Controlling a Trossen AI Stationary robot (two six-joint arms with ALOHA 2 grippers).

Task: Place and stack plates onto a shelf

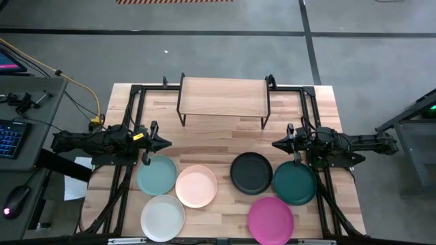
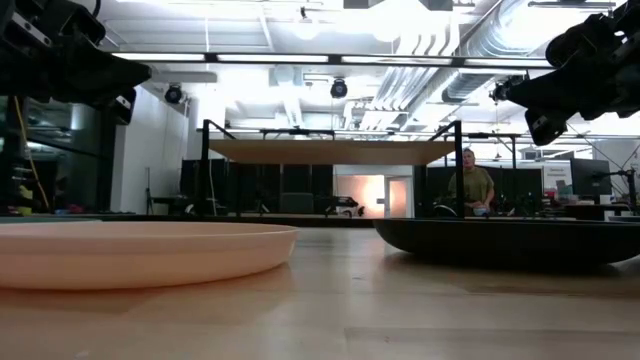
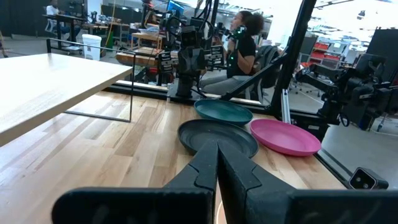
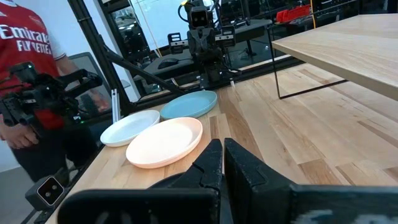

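Six round plates lie flat on the table's near half: light teal (image 1: 157,174), peach-pink (image 1: 197,186), white (image 1: 163,218), black (image 1: 251,172), dark teal (image 1: 294,182), magenta (image 1: 270,219). The shelf (image 1: 224,97), a low riser with a light wood top and black legs, stands at the far middle with nothing on it. My left gripper (image 1: 167,143) is shut and hovers above the table just beyond the light teal plate, pointing right. My right gripper (image 1: 276,144) is shut and hovers beyond the dark teal plate, pointing left. Neither touches anything.
Black frame rails (image 1: 129,116) run along both table sides. Bare wood lies between the shelf and the plates. A keyboard and mouse sit on a side desk (image 1: 20,136) to the left. People (image 3: 242,43) stand beyond the table.
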